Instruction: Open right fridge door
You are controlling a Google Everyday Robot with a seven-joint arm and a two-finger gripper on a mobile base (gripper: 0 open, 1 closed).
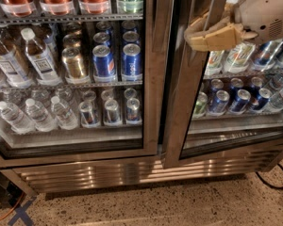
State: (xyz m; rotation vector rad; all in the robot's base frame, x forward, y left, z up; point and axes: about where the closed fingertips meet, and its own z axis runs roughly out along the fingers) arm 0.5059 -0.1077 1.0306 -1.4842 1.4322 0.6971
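Observation:
The right fridge door [186,93] is a glass pane in a steel frame, with green-white 7UP cans [226,60] and blue cans [236,100] behind it. It stands slightly ajar, its left stile tilted and a dark gap showing beside the left door [151,79]. My gripper [191,34], tan with a cream wrist, sits at the upper right against the right door's left stile, near its top.
The left door shows water bottles, gold cans and Pepsi cans. A steel grille [122,171] runs along the fridge base above the speckled floor. A black cable [273,178] lies at the lower right, and an orange cable [9,211] at the lower left.

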